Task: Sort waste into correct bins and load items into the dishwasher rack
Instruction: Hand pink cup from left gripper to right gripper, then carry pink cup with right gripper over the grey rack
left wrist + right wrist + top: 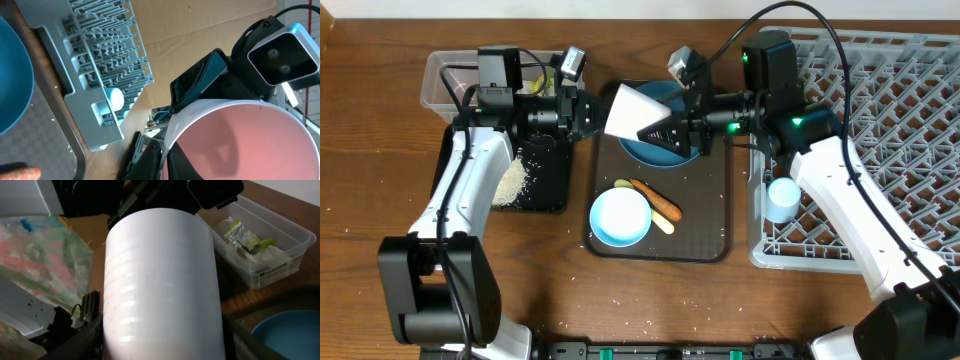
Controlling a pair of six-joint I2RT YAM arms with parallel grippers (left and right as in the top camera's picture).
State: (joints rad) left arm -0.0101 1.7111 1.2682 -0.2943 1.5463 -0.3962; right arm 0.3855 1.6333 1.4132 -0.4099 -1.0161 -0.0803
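Observation:
The pink-and-white cup (635, 112) hangs sideways above the blue plate (638, 152), held between both arms. My left gripper (605, 112) is shut on its rim: one finger lies inside the pink interior (240, 135), the other outside. My right gripper (665, 135) straddles the white body (160, 280), with a finger against each side. The white bowl (620, 217), the carrot piece (658, 200) and the pale yellow spoon (663, 222) lie on the brown tray. The blue cup (782, 198) sits in the dishwasher rack (900, 120). The wrapper (242, 237) lies in the clear tub (280, 235).
Rice (510, 182) is piled in the black tray (548, 185) under my left arm. The brown serving tray (705, 235) sits between the bins and the rack. A few rice grains are scattered on the wooden table near the front edge.

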